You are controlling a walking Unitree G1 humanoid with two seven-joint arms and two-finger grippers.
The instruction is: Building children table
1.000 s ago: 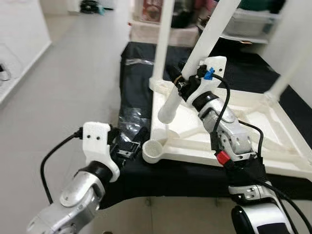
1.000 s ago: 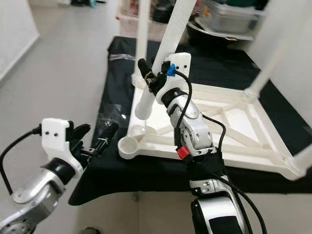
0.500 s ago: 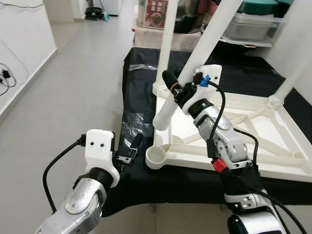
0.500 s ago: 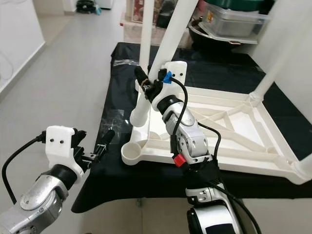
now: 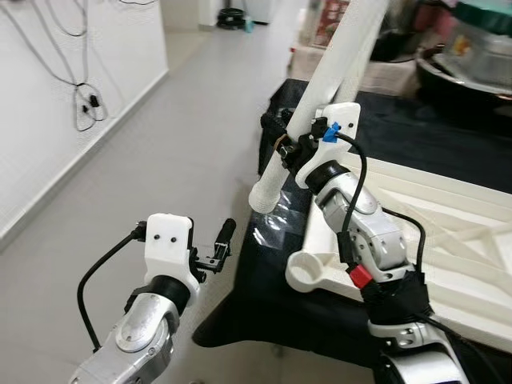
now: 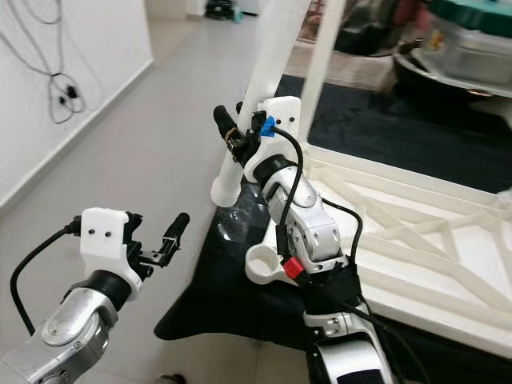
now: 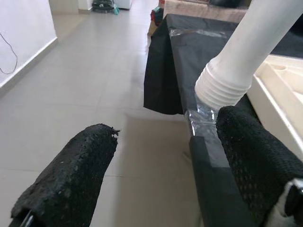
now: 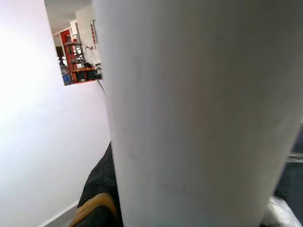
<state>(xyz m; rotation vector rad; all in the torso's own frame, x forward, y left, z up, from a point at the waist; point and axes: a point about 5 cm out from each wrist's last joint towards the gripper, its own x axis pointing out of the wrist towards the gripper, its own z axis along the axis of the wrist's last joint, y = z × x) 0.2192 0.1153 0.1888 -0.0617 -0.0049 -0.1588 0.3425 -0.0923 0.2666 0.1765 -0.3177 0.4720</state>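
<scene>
My right gripper (image 5: 286, 142) is shut on a loose white table leg (image 5: 320, 84). It holds the leg tilted, with the ribbed lower end (image 7: 221, 88) hanging just past the corner of the upturned white table top (image 5: 448, 240). The round corner socket (image 5: 307, 273) lies below and to the right of that end. A second leg (image 6: 322, 76) stands upright in the table top behind it. My left gripper (image 5: 216, 244) is open and empty, above table-top height over the floor to the left of the leg's end. In the right wrist view, one black finger (image 8: 99, 189) lies against the leg (image 8: 199, 118).
The table top rests on a low surface covered in black cloth (image 5: 264, 304), with clear plastic wrap (image 5: 276, 228) near its edge. Grey tiled floor (image 5: 160, 176) stretches to the left up to a white wall with hanging cables (image 5: 84, 104). Storage bins and clutter (image 5: 472, 48) stand behind.
The camera has swung left, so the table sits further right in the picture. The held leg's lower end now hangs left of the corner socket. The left gripper now hangs over the floor.
</scene>
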